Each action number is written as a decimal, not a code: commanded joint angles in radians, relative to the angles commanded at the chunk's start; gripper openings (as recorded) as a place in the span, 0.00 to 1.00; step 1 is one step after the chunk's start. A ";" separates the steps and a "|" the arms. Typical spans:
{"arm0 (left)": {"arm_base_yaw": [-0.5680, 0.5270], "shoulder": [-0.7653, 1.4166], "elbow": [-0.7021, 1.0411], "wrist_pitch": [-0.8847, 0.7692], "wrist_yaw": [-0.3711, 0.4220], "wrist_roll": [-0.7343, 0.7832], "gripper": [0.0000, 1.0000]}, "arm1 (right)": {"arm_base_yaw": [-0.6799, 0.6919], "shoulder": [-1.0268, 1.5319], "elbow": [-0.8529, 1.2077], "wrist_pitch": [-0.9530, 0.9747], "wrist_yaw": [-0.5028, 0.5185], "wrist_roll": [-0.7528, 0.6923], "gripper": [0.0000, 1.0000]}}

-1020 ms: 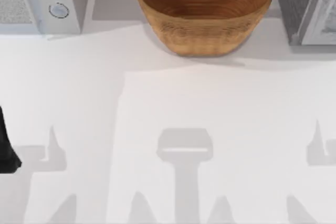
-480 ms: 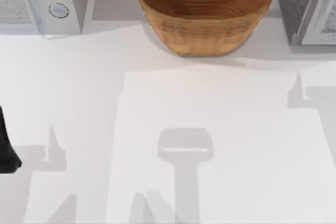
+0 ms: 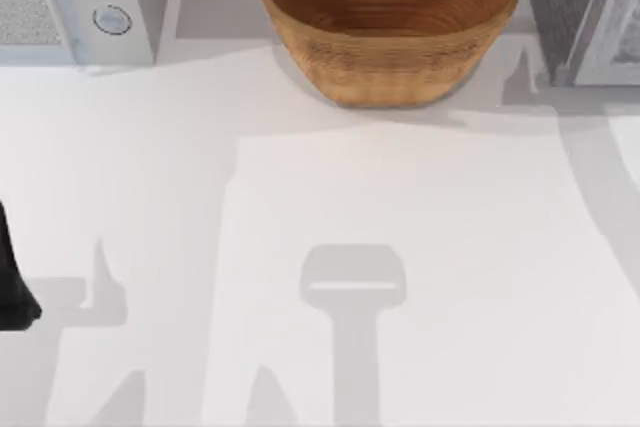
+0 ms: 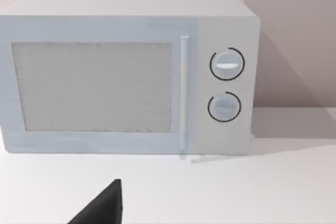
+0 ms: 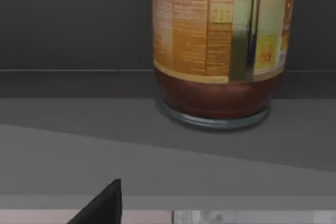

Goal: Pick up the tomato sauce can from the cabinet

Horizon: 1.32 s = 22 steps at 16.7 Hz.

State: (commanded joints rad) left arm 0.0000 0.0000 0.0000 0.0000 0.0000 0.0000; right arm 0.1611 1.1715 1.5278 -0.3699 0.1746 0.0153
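White worktop [image 3: 400, 207], dark cabinet shelf [image 5: 79, 124]. Tomato sauce can [image 5: 218, 51]: standing upright on shelf, directly ahead of right tool [image 5: 100, 205]; tool opening cannot be told. Likely rigid, smooth-sided, moderately heavy; gripping mid-label looks safest. Left tool [image 4: 100, 208] idling, facing microwave [image 4: 126, 77].

white table [image 3: 300, 197], basket [image 3: 390, 32], microwave [image 3: 70, 7]

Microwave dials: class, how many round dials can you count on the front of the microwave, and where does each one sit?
2. On the microwave, at the top view's back left, the upper dial sits directly above the lower dial, both beside the door handle. None seems hidden.
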 joint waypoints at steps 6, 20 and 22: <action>0.000 0.000 0.000 0.000 0.000 0.000 1.00 | 0.024 0.156 0.214 -0.048 0.022 0.000 1.00; 0.000 0.000 0.000 0.000 0.000 0.000 1.00 | -0.050 0.361 0.362 0.020 -0.038 0.000 1.00; 0.000 0.000 0.000 0.000 0.000 0.000 1.00 | -0.050 0.361 0.362 0.020 -0.038 0.000 1.00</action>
State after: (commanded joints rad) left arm 0.0000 0.0000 0.0000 0.0000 0.0000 0.0000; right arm 0.1111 1.5329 1.8898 -0.3494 0.1367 0.0150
